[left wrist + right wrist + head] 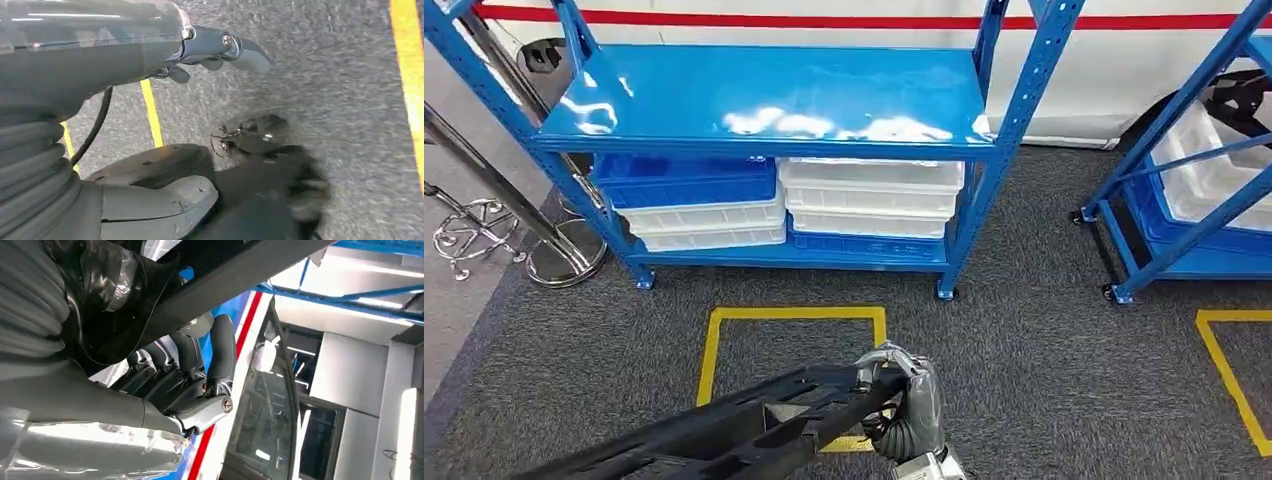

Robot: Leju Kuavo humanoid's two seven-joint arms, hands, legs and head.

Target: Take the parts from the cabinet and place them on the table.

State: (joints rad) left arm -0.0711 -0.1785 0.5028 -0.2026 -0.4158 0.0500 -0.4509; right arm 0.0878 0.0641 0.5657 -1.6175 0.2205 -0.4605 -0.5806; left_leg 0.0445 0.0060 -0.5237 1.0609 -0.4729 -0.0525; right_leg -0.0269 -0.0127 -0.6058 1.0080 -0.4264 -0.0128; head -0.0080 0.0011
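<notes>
My right hand (916, 398) has its fingers (220, 347) clenched around one end of the long black part (754, 425), whose axis runs leftward across me; my left hand (215, 47) hangs released

Long black frame-like part (754, 425), openwork ribs, held low over grey carpet, one end gripped by right hand (914, 400); far end seemingly cut off.

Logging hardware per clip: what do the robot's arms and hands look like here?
The right robot hand has dark fingers, silvery metal links with screws, and a grey ribbed wrist cover. The left robot hand shows a thick grey thumb, the same ribbed cover, a thin black cable, and clear glossy wrapping over the forearm.
</notes>
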